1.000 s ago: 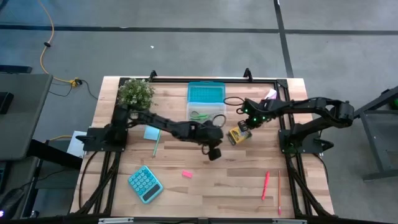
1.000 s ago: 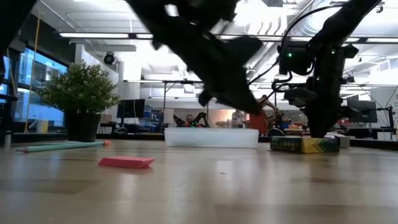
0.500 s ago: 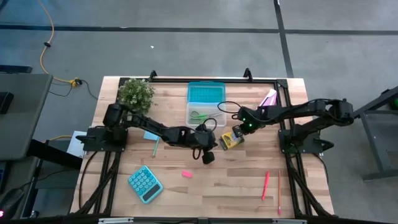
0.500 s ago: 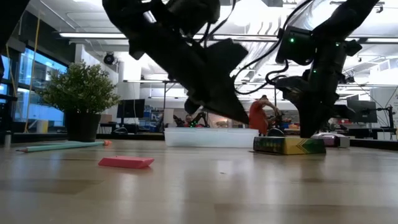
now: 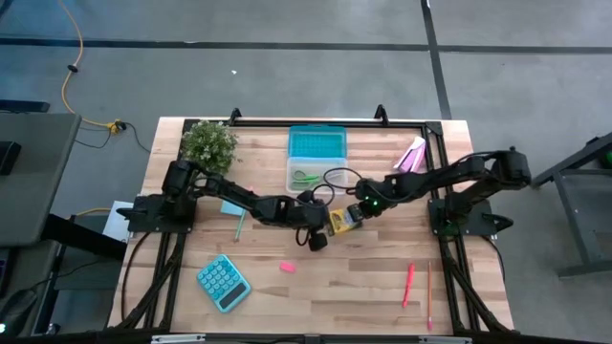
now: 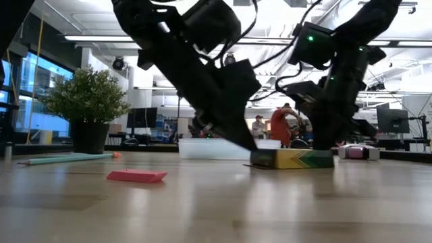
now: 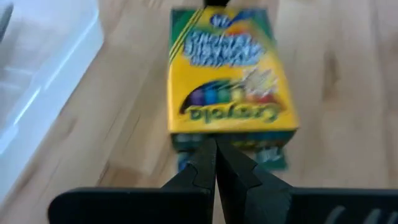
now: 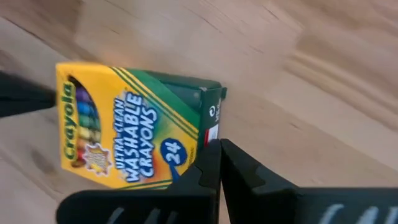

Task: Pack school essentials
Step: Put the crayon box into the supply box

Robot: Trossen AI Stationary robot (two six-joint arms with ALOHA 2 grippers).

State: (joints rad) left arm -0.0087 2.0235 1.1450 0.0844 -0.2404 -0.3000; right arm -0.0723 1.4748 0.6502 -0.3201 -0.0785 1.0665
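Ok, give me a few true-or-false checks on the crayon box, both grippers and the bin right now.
1. The yellow crayon box lies flat on the table, outside the clear bin. True.
2. Both grippers meet at the box, the left gripper and the right gripper at opposite ends. True.
3. The left gripper's fingers are spread wide around the box. False: they are closed together, tips against its end.
4. The green-handled scissors lie on the bare wood. False: they are inside the bin.
5. The pink eraser is held by the right gripper. False: it lies free on the table.
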